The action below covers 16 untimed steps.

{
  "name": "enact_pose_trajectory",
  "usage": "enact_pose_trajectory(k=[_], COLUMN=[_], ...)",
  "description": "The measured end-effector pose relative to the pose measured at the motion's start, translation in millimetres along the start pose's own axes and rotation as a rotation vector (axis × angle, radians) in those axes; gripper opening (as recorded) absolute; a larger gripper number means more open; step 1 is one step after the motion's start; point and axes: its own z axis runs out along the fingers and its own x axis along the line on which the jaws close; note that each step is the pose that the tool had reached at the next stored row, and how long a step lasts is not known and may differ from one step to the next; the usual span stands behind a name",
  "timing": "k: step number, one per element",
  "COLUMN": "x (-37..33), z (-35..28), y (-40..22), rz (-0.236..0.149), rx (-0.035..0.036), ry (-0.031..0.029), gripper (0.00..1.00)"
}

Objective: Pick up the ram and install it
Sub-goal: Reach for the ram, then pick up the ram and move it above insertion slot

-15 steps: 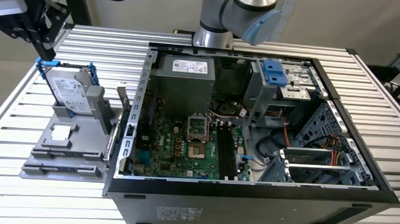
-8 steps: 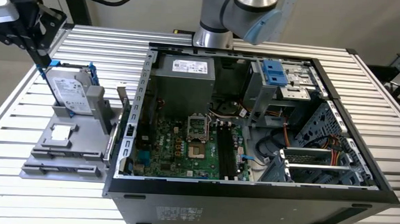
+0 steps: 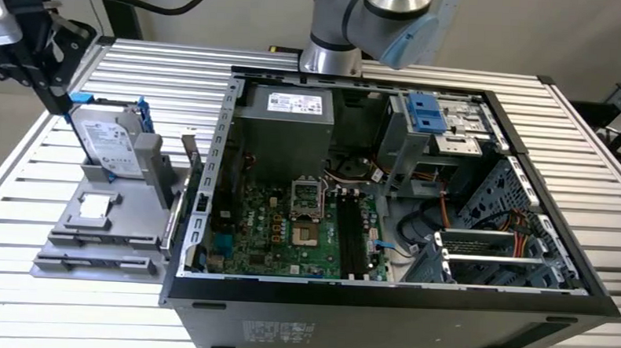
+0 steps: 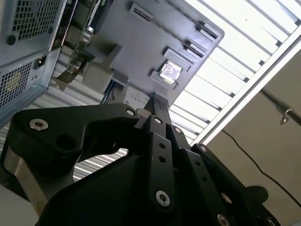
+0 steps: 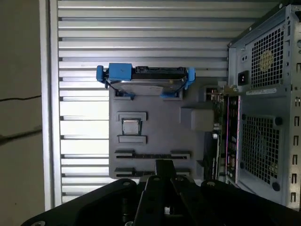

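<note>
i am at the reach-in step, and nothing is picked up yet. my black hand hangs over the slotted end of the flat grey parts tray on the silver slatted bench. its fingers are pressed together with nothing between them. the thin green ram stick, as best i can tell, stands on its edge at the tray's side, just beside the open black computer case. to grab it, i think the fingers must come apart and line up over its thin edge. the case wall leaves little room.
</note>
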Motion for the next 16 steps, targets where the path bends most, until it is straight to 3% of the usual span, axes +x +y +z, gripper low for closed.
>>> enact_pose_trajectory(k=[4, 16], x=[1.7, 3.6], z=[-0.5, -2.1], y=[-8.8, -43.3], rz=[-0.004, -0.004], rx=[-0.0001, -0.0001], ry=[0.0, 0.0001], gripper=[0.0, 0.0])
